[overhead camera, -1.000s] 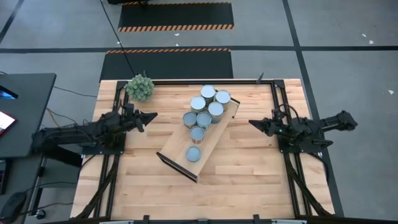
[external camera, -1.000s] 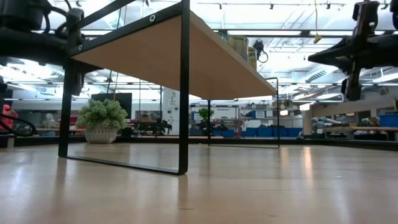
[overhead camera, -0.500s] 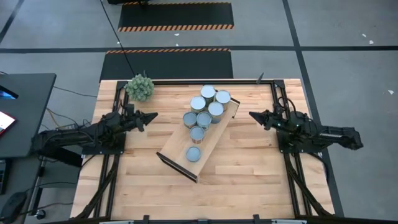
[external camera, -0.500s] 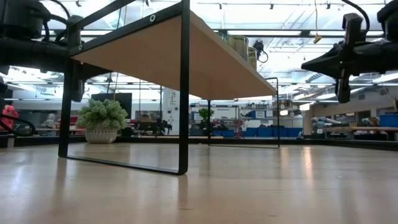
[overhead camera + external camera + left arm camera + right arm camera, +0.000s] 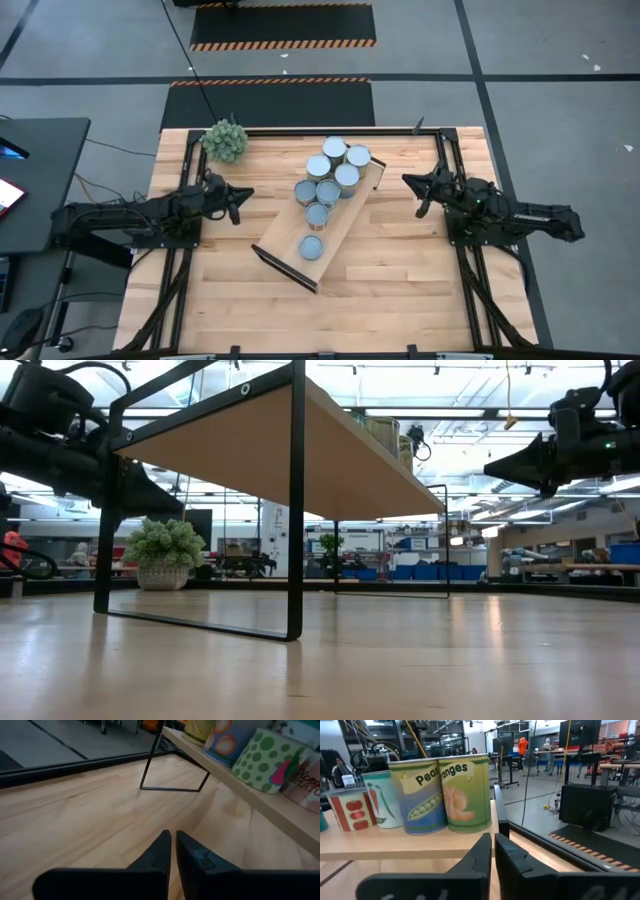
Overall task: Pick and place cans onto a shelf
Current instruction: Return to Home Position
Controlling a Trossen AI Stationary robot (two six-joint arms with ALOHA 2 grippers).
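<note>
The shelf [image 5: 335, 225], a long light-wood board on thin dark frame legs [image 5: 295, 510], stands slantwise at the table's middle. Several cans [image 5: 328, 191] with pale round tops stand upright on it, most near its far end and one [image 5: 311, 247] near its near end. The wrist views show their printed labels [image 5: 267, 755] [image 5: 465, 790]. My left gripper [image 5: 245, 193] [image 5: 173, 840] hovers shut to the left of the shelf. My right gripper [image 5: 408, 181] [image 5: 493, 842] hovers shut to its right, level with the cans. Both point at the shelf.
A green bushy plant [image 5: 225, 140] in a pale pot stands at the table's far left corner. Dark frame rails [image 5: 455, 170] run along the table's left and right sides. Bare tabletop [image 5: 400, 290] lies near the front edge. A black desk [image 5: 35, 180] stands off the table's left.
My left gripper has sunk a little and rolled about its own line, staying shut. My right arm has swung so that its gripper went slightly toward the table's far edge, and that gripper has rolled strongly, staying shut. The shelf and cans have not moved.
</note>
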